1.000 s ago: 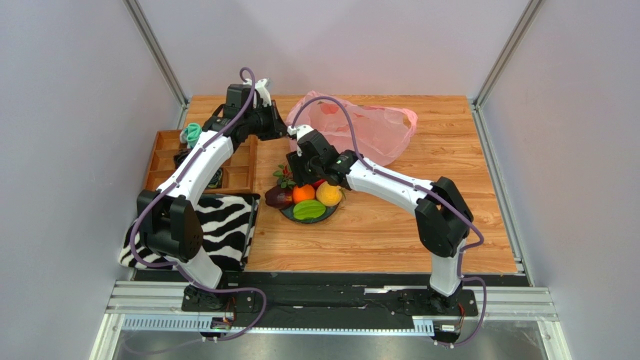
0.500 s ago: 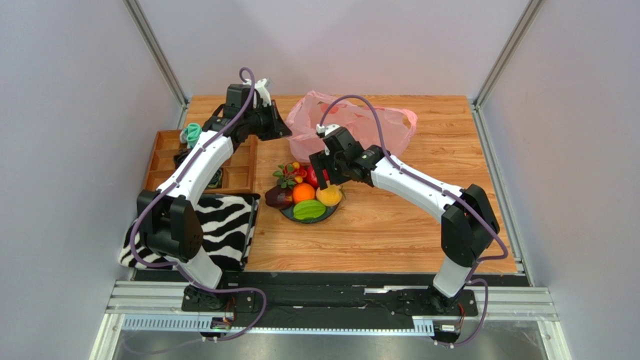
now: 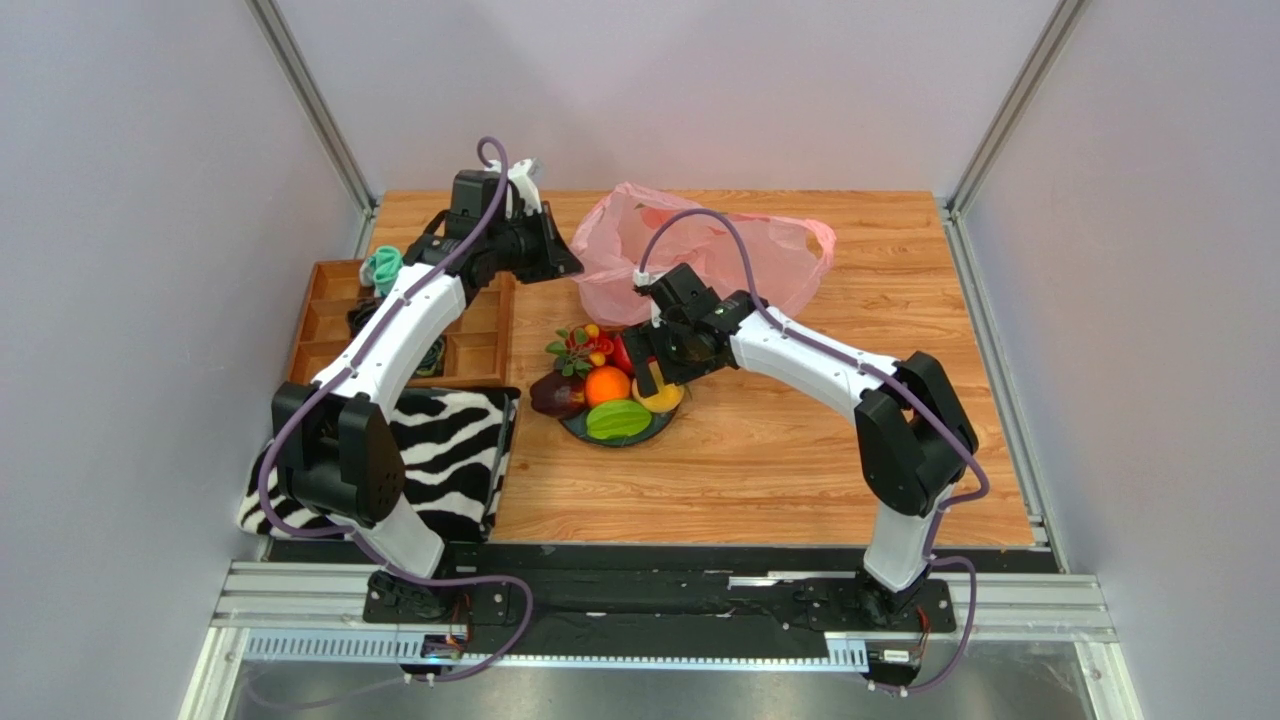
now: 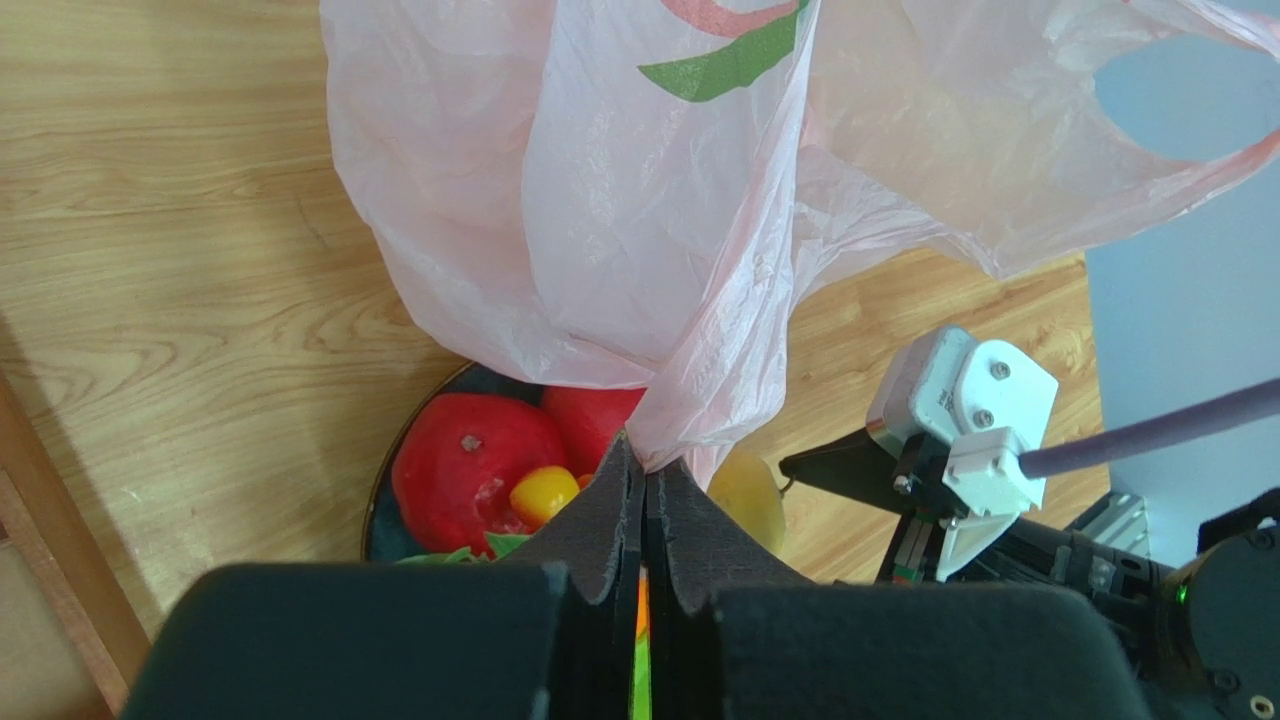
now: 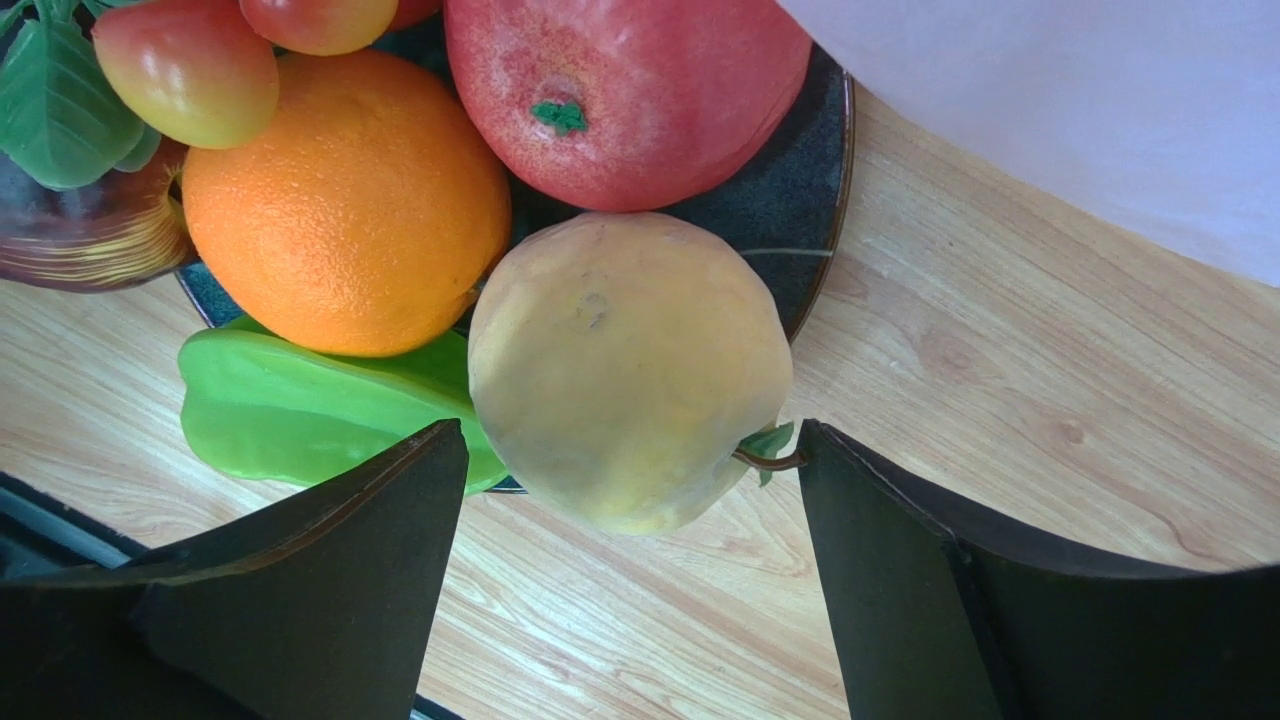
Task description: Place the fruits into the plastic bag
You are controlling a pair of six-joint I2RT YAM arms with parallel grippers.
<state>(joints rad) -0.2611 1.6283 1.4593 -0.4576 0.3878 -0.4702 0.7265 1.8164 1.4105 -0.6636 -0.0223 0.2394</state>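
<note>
The right hand (image 5: 631,435) is released, its two dark fingers (image 5: 323,563) spread wide and pointing down on either side of the yellow-orange peach (image 5: 624,368), which sits between them ungripped at the right rim of the dark blue-grey round plate (image 5: 796,195). Against the peach on that plate lie the round orange fruit (image 5: 346,210), the red apple (image 5: 631,90) behind it with its small green stem mark showing, and the green oval fruit (image 5: 301,413), which hangs partly over the plate's edge. In the top view the dark purple fruit (image 3: 556,395) rests at the plate's left side and the red berries with green leaves (image 3: 579,348) sit at its far left edge. The left hand (image 4: 646,510) is clenched, its fingers pressed together on a gathered fold of the large translucent pink plastic bag (image 4: 601,180), holding that edge up above the far side of the plate. The rest of the bag spreads over the far middle of the wooden table (image 3: 751,450), one handle loop showing at its right end. The fruits all lie on the plate, outside the bag, with the bag's lifted film hanging just above the apple in the left wrist view. To the left of the plate a wooden compartment tray (image 3: 338,323) stands along the table's edge, and a zebra-striped cloth (image 3: 451,450) lies near the left arm's base.
</note>
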